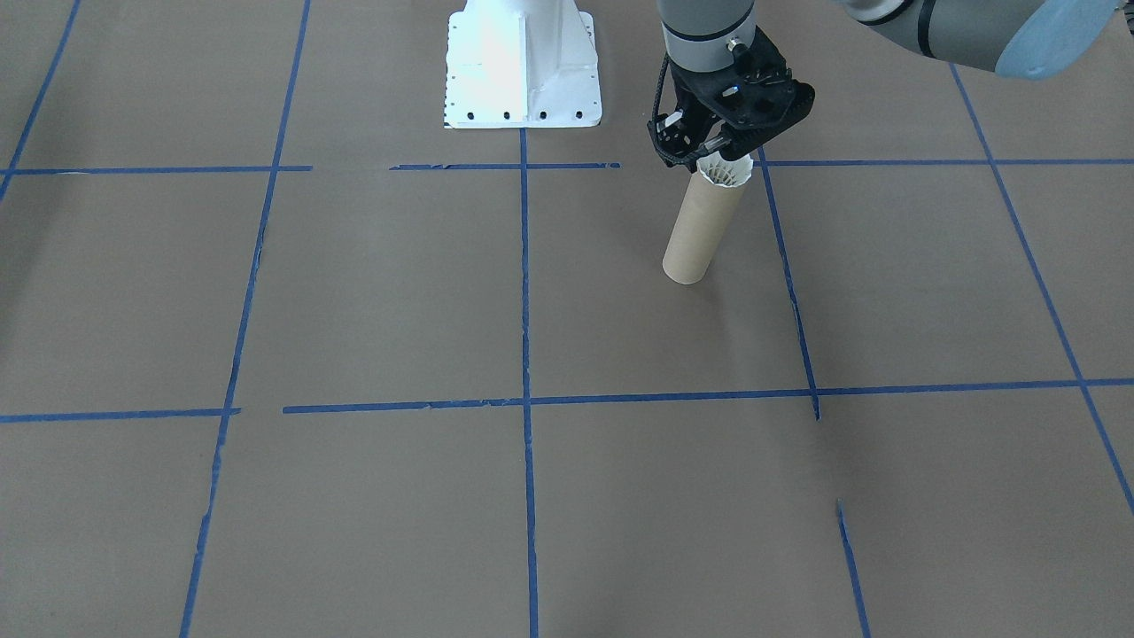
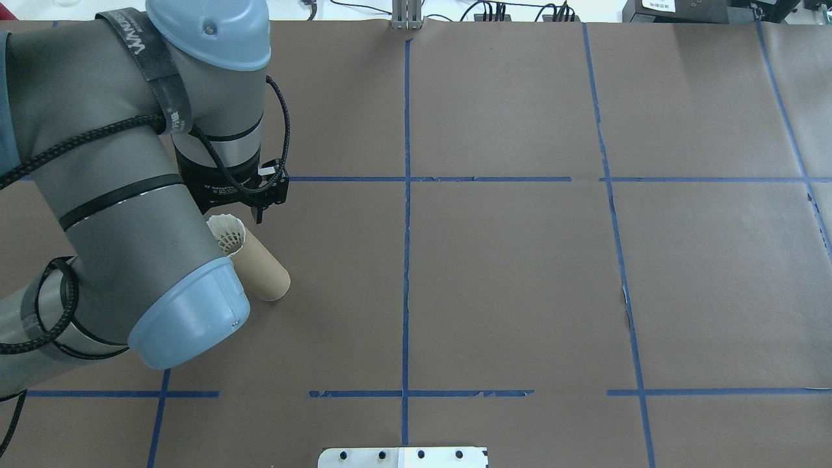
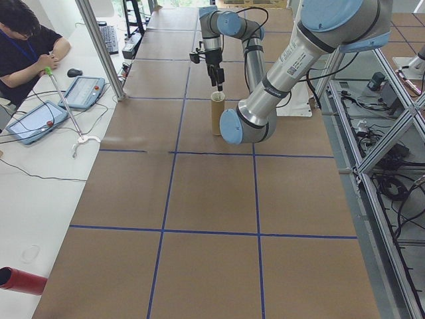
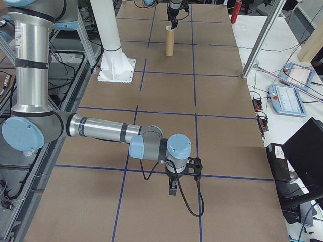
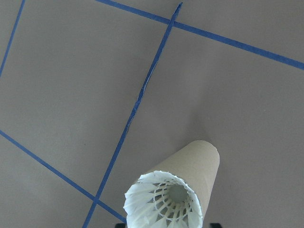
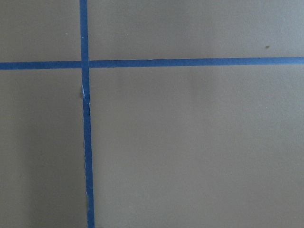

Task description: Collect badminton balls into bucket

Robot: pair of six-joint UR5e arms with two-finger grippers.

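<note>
**Now: shuttlecock seated in tube mouth, left gripper above it**

Small white feather shuttlecock (image 5: 163, 202) sits skirt-up in the open top of the tall, narrow brown cardboard tube (image 1: 702, 229); scalloped feather edges stand just above the rim. Tube stands upright on the table.

Left gripper (image 1: 704, 151) hangs directly over the tube mouth, fingertips just above the feathers. Jaws look open; contact with the feathers cannot be told.

Right gripper (image 4: 172, 187) is well apart, low over the near end of the table in the right-side view; jaw state cannot be told.

Brown paper-covered table (image 2: 507, 279) carries a blue tape grid (image 1: 524, 310). White metal base (image 1: 523, 71) is bolted on the robot's side. A seated person (image 3: 26, 46) is at a side bench with tablets.
</note>
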